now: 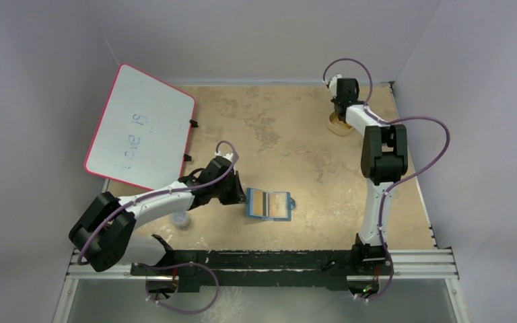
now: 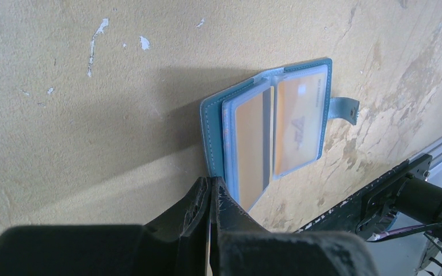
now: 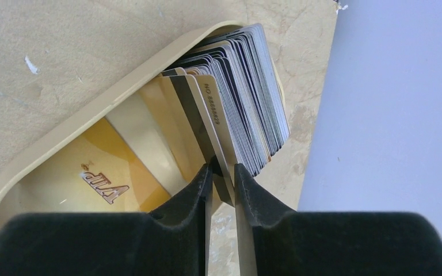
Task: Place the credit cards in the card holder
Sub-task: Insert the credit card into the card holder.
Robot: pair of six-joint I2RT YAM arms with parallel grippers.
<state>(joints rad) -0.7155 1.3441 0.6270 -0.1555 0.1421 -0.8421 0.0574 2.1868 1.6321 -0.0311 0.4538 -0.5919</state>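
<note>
Teal-blue bifold card holder (image 1: pixel 269 204) near; gold, dark-striped credit card (image 3: pixel 207 123) clamped far.
Low centre overhead, the holder lies open, long axis left-right, the left gripper (image 2: pixel 212 188) pressed together at its left edge. Upper right, well apart, the right gripper (image 3: pixel 222 172) pinches the upright card in a beige oval tray (image 3: pixel 92 115).

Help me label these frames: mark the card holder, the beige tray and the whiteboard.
card holder (image 1: pixel 269 204): top external view, its open inside pockets.
beige tray (image 3: pixel 92 119): right wrist view, its near rim.
whiteboard (image 1: pixel 141 128): top external view, middle of its white face.
</note>
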